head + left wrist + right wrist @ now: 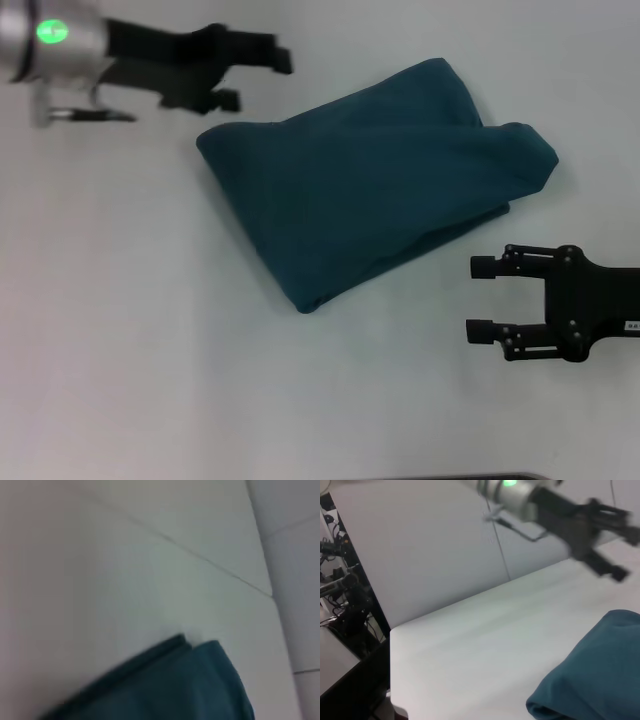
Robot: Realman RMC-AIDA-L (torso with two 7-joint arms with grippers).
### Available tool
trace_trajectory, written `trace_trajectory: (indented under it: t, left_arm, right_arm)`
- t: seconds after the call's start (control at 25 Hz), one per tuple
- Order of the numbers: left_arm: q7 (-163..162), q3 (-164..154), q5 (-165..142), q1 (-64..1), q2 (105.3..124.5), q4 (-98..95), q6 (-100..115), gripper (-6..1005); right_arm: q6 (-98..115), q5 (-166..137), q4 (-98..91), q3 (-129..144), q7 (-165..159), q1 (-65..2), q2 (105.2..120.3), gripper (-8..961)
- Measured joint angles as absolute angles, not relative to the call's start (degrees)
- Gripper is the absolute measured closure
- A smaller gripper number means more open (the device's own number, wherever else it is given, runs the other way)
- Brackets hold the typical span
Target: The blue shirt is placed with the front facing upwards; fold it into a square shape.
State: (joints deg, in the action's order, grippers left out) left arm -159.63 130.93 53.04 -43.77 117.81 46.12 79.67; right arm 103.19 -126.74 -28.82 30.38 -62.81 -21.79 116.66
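Blue shirt [375,180] folded to rough skewed block, centre of white table [130,330], lettering not visible; plain teal side up. Left gripper [262,80] far left, off the cloth, fingers apart, holding nothing. Right gripper [480,298] near right, just beside shirt's near edge, spread wide, empty. Pale wall panels [435,555] behind table; dark rack w/ cables [342,605] at table's far-left end.
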Motion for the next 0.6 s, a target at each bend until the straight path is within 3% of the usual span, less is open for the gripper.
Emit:
trace_trajectory:
  t: [0.16, 0.6]
  left_arm:
    - [-163.3, 134.3, 52.5, -39.5, 117.29, 45.4, 84.3, 66]
    - [-161.9, 133.6, 49.4, -36.5, 120.25, 42.1, 81.9, 66]
  right_arm:
    - [103.2, -126.7, -29.2, 29.9, -62.8, -21.8, 116.65, 129]
    - [102.8, -126.6, -29.3, 29.6, -62.6, -22.3, 116.53, 129]
